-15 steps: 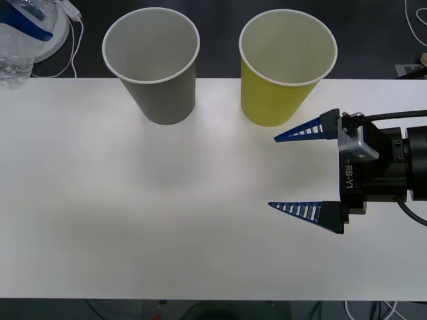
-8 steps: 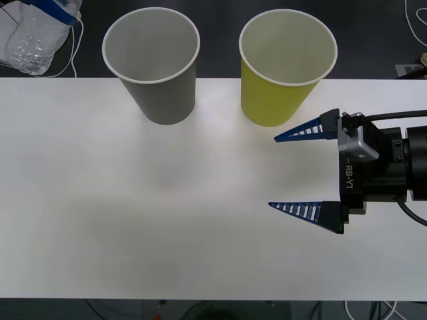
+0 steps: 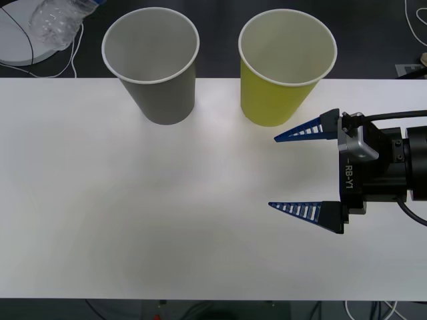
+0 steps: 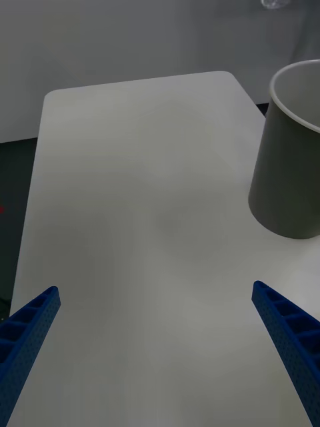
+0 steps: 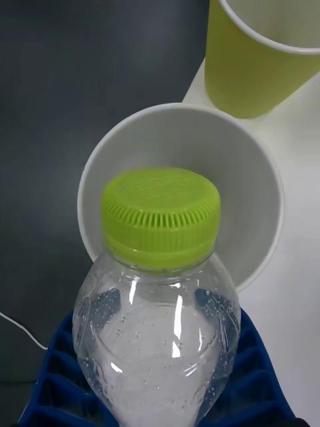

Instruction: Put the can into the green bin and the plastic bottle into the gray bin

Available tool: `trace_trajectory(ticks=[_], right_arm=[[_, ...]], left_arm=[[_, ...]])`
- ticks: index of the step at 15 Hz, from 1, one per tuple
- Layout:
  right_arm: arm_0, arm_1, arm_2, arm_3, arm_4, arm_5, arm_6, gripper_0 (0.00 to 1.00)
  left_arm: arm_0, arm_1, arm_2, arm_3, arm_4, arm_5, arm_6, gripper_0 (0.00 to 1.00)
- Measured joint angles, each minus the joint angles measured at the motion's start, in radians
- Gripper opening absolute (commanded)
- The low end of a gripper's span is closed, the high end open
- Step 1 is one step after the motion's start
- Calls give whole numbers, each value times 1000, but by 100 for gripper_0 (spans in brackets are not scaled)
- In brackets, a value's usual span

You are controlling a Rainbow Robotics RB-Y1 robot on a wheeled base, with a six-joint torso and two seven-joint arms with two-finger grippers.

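Left tool (image 5: 160, 393): my blue ribbed fingers (image 5: 53, 373) wrap both sides of the plastic bottle's body, holding it firmly; in the front view the tool itself sits at the far left top corner, off the desk's far edge.
Plastic bottle (image 5: 157, 320): clear and crinkly, lime-green cap (image 5: 160, 217) pointing away from my left wrist camera; in the front view its body shows at the upper left corner (image 3: 57, 23), lifted above the dark floor beyond the desk, to the left of the gray bin.
Gray bin (image 3: 152, 63): upright at the far edge of the desk, white rim, nothing visible inside; from my left wrist its open mouth (image 5: 257, 193) lies directly behind the bottle cap; from my right wrist its gray wall (image 4: 290, 167) stands on the desk ahead.
Green bin (image 3: 287, 63): upright just to the right of the gray bin, near it but apart, pale inside; from my left wrist it shows beyond the gray bin (image 5: 257, 60).
Right tool (image 3: 290, 172): spread wide, holding nothing, high over the right part of the desk, fingers pointing left; the upper finger tip is well above the green bin's base, not touching it.
Desk (image 3: 133, 220): white, bare between my right tool and the bins.
Behind the desk: a white round object (image 3: 20, 40) and a thin cable on the dark floor at upper left.
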Motion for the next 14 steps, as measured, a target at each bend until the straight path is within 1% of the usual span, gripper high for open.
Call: trace_trajectory(ticks=[6,8,11,14], right_arm=[[0,0,0,0,0,0,0,100],[0,0,0,0,0,0,0,100],[0,0,0,0,0,0,0,100],[0,0,0,0,0,0,0,100]], left_arm=[[-55,-134,-2,146,-34,-1,-15,0],[-74,-168,-2,180,-48,-1,-17,0],[-89,-213,-2,189,-104,-1,-15,0],[-92,-245,-2,190,-124,-1,-9,0]])
